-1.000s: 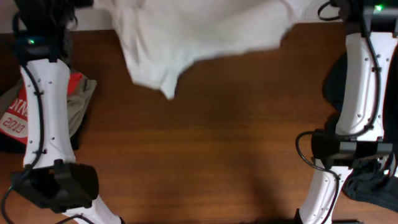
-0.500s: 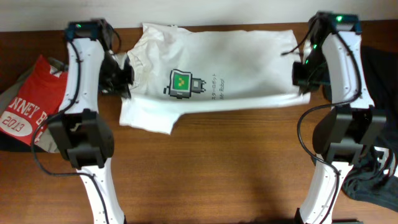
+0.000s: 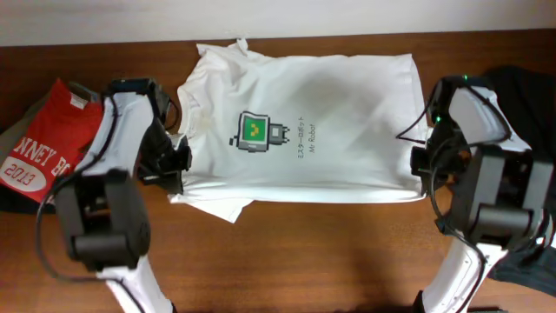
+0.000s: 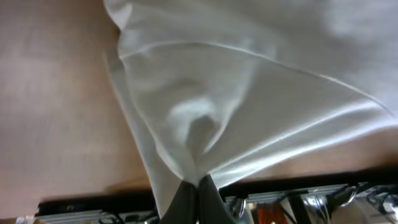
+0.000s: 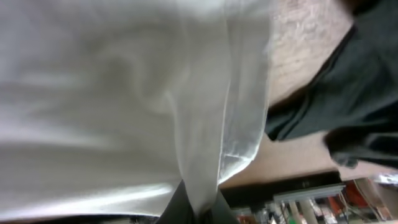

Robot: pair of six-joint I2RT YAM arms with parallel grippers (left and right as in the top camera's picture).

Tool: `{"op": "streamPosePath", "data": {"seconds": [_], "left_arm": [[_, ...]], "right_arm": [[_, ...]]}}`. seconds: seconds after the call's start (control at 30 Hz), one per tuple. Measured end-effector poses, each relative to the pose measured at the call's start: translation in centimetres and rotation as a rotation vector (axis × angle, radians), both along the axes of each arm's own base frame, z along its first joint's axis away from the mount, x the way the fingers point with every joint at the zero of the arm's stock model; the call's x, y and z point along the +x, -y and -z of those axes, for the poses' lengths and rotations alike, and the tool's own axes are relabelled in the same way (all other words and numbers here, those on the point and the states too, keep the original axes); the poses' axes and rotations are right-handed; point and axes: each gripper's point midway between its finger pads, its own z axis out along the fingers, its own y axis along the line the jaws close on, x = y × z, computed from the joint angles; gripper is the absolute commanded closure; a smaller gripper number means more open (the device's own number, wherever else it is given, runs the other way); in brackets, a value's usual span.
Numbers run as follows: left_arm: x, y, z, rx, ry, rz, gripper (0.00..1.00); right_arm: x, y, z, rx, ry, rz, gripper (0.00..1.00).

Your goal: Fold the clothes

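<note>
Both clamped: left end effector (image 4: 199, 184) and right end effector (image 5: 198, 198) pinch white T-shirt (image 3: 339, 104) edges, garment spread between them.

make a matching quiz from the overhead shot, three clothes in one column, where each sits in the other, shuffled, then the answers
Things:
1. white shirt
2. red shirt
3. black garment

Places:
a. right edge of the table
b. left edge of the table
c. spread out mid-table

Pairs: 1-c, 2-b, 3-a
</note>
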Motion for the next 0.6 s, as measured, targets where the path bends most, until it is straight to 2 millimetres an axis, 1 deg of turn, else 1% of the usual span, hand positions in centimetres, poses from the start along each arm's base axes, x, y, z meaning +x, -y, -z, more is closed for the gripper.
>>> {"op": "streamPosePath", "data": {"seconds": [0.07, 0.1, 0.13, 0.17, 0.27, 0.3, 0.33, 0.4, 0.43, 0.47, 0.5, 0.53, 0.57, 0.6], "left_arm": [[-2.7, 0.0, -1.8, 0.003, 0.048, 0.000, 1.00], [-3.5, 0.0, -2.4, 0.005, 0.067, 0.001, 1.00], [-4.2, 0.0, -3.0, 0.007, 0.087, 0.001, 1.00], [-5.3, 0.1, -4.5, 0.007, 0.133, 0.001, 1.00], [-6.0, 0.1, -7.9, 0.011, 0.283, -0.015, 1.00], [-6.0, 0.1, -8.9, 0.013, 0.344, -0.021, 1.00], [-5.7, 0.2, -9.9, 0.013, 0.412, -0.026, 1.00], [-4.8, 0.2, -11.1, 0.012, 0.509, -0.038, 1.00], [-4.2, 0.2, -11.1, 0.013, 0.536, -0.042, 1.00], [-3.0, 0.2, -11.0, 0.012, 0.575, -0.044, 1.00], [-1.8, 0.2, -10.6, 0.013, 0.607, -0.044, 1.00], [-1.2, 0.1, -10.1, 0.014, 0.611, -0.045, 1.00], [0.1, 0.1, -9.0, 0.016, 0.626, -0.047, 1.00], [1.1, 0.0, -7.5, 0.022, 0.620, -0.047, 1.00]], "right_arm": [[-1.6, -0.2, -0.9, -0.019, 0.056, 0.025, 0.96], [-2.0, -0.1, -1.5, -0.032, 0.099, 0.041, 0.96], [-2.7, 0.1, -2.5, -0.048, 0.153, 0.072, 0.96], [-3.1, 0.3, -3.4, -0.058, 0.190, 0.090, 0.96], [-4.0, 1.1, -5.7, -0.083, 0.275, 0.146, 0.96], [-4.0, 1.3, -6.1, -0.088, 0.295, 0.153, 0.96], [-4.0, 1.3, -6.2, -0.089, 0.299, 0.155, 0.96], [-3.4, 1.3, -6.0, -0.089, 0.322, 0.154, 0.96], [-2.9, 1.2, -5.9, -0.092, 0.343, 0.145, 0.96], [-2.1, 1.1, -5.8, -0.095, 0.371, 0.136, 0.96], [-0.9, 1.0, -5.7, -0.100, 0.417, 0.121, 0.96], [0.1, 0.9, -5.7, -0.105, 0.459, 0.110, 0.96], [2.0, 0.8, -5.8, -0.111, 0.531, 0.094, 0.96], [3.1, 0.7, -5.8, -0.117, 0.577, 0.086, 0.95]]}}
